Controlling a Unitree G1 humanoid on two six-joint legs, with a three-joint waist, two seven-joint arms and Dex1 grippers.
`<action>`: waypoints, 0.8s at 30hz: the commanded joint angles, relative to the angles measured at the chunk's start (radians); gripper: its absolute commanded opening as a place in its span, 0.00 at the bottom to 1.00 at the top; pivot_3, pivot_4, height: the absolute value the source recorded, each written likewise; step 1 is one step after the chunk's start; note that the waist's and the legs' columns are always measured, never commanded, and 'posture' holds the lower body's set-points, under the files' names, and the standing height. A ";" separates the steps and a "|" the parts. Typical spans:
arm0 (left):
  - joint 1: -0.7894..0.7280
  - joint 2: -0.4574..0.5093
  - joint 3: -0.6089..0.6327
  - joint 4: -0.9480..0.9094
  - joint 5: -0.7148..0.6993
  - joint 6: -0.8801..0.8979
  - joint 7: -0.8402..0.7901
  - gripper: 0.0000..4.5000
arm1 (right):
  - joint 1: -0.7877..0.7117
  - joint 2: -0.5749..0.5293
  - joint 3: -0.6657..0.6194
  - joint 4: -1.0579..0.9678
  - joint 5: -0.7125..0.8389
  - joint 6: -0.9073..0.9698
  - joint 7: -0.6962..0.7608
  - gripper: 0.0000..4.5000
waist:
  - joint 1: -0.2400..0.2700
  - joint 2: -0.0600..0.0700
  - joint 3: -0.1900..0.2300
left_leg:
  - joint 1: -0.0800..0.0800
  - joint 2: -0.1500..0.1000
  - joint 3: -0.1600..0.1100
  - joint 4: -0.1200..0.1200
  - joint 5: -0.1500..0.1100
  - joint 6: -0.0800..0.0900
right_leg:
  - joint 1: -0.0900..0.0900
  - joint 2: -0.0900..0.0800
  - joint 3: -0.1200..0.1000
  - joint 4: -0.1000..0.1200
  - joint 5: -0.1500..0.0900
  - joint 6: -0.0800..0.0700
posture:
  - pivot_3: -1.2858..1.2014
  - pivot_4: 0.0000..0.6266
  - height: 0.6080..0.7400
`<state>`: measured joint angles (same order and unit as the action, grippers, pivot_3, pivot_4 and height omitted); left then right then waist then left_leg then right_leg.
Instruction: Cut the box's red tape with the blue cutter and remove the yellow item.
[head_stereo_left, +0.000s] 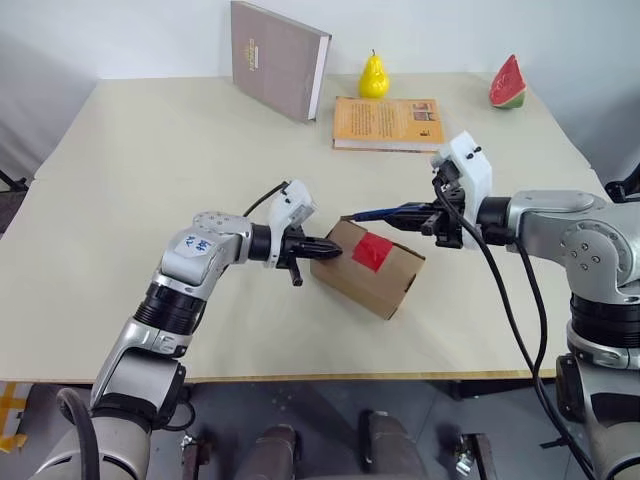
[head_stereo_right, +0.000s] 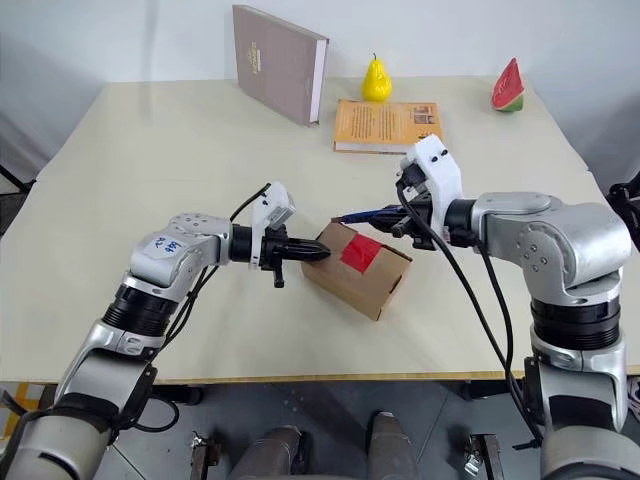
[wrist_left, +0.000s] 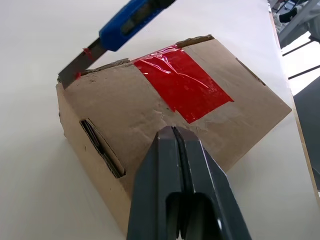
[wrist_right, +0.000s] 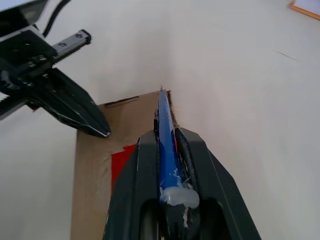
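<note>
Left gripper (head_stereo_left: 325, 245), fingers together, presses the box (head_stereo_left: 372, 268) edge; table (head_stereo_left: 130, 200) around open.

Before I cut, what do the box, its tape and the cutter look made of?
The box: matte brown corrugated cardboard, going by its rough torn edge. The red tape: glossy plastic film, wrinkled and shiny. The blue cutter: smooth blue body, probably plastic, with a dull grey blade, likely metal.

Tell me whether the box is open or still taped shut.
Shut: the red tape lies uncut across the box; the blue cutter's blade sits at its corner.
</note>
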<state>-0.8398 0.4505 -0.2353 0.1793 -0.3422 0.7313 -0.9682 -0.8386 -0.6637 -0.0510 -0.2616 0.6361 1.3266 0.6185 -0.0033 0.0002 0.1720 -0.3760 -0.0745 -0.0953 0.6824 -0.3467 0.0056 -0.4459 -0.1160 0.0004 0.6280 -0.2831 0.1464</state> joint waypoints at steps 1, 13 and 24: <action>-0.009 -0.002 -0.007 0.016 0.015 -0.001 -0.014 0.00 | -0.026 0.009 -0.050 -0.001 0.006 -0.027 -0.017 0.03 | 0.000 0.000 0.000 | 0.000 0.000 0.000 0.000 0.000 0.000 | 0.000 0.000 0.000 0.000 0.000 0.000 | 0.52 0.24 1.00; -0.026 -0.012 -0.003 0.049 0.041 -0.020 -0.015 0.00 | 0.063 -0.053 -0.002 -0.021 0.016 -0.048 0.039 0.03 | 0.001 0.000 0.000 | 0.000 0.000 0.000 0.000 0.000 0.000 | 0.000 0.000 0.000 0.000 0.000 0.000 | 0.52 0.24 1.00; -0.030 -0.019 -0.001 0.057 0.054 -0.017 -0.003 0.00 | 0.030 -0.043 -0.025 -0.006 0.018 -0.068 0.034 0.03 | 0.001 0.000 0.000 | 0.000 0.000 0.000 0.001 0.000 0.000 | 0.000 0.000 0.000 0.000 0.000 0.000 | 0.52 0.24 1.00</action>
<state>-0.8596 0.4326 -0.2347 0.2186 -0.3116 0.7113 -0.9831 -0.8112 -0.6918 -0.0687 -0.2437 0.6491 1.2811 0.6423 -0.0020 0.0002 0.1719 -0.3759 -0.0747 -0.0948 0.6837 -0.3466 0.0056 -0.4455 -0.1162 0.0009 0.6283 -0.2829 0.1466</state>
